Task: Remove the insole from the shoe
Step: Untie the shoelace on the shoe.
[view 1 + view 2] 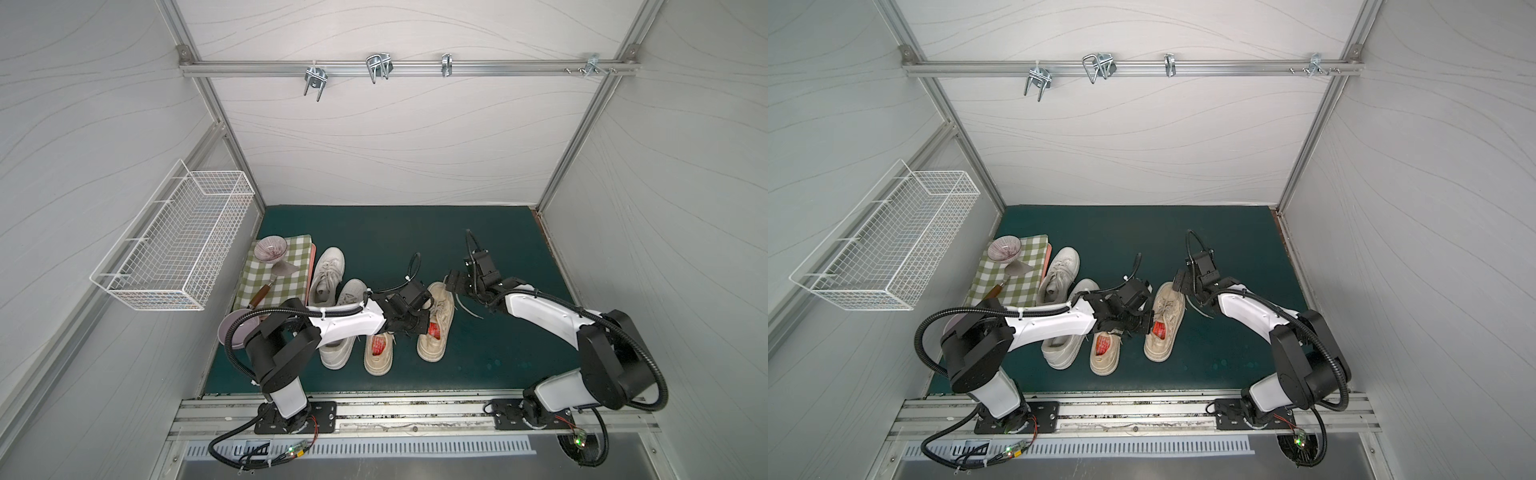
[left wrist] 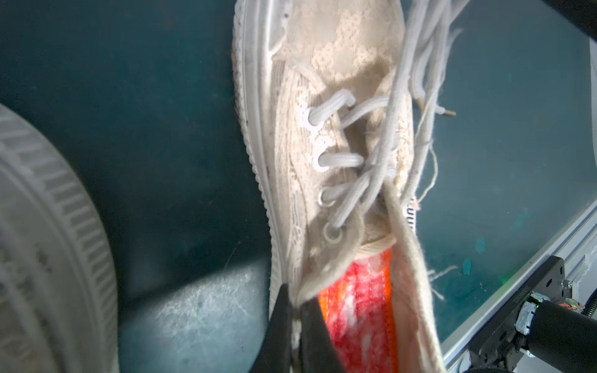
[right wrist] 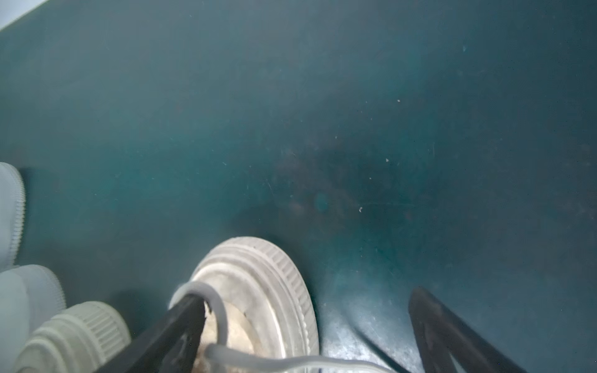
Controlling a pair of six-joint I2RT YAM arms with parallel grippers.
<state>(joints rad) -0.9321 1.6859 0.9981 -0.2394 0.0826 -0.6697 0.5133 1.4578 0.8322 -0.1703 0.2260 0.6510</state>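
left arm (image 1: 345, 324): closest thing to the top cam, reaches from lower left toward mid-frame
mat (image 1: 395, 232): dark green, fills the middle of both top views, everything sits on it
right arm (image 1: 540, 307): comes in from lower right, bent back toward centre
basket (image 1: 174, 245): white wire, hanging on the wall at the left of the frame
cloth (image 1: 274, 274): green check, left edge of the mat, striped bowl (image 1: 271, 249) on its upper corner
sneakers (image 1: 328, 270): white pair just right of the cloth, toes up-frame, lower one half hidden by the left arm
shoe (image 1: 436, 324): beige, a bit right of centre, toe up-frame, loose laces (image 1: 467, 309) trailing off to the right
other shoe (image 1: 379, 353): same beige, just left of it and lower in frame, small gap between them
left gripper (image 2: 295, 300): pinched tight on the shoe's collar edge, one finger outside the wall, one inside, clear as day in the left wrist view
right gripper (image 3: 307, 297): jaws spread wide at the shoe's toe, holding nothing; in the right wrist view one finger (image 3: 174, 332) sits over the toe cap with one of the laces draped across it, the other is over bare mat
insole (image 2: 355, 306): red-orange, inside the shoe at the heel end, not out yet, front part hidden
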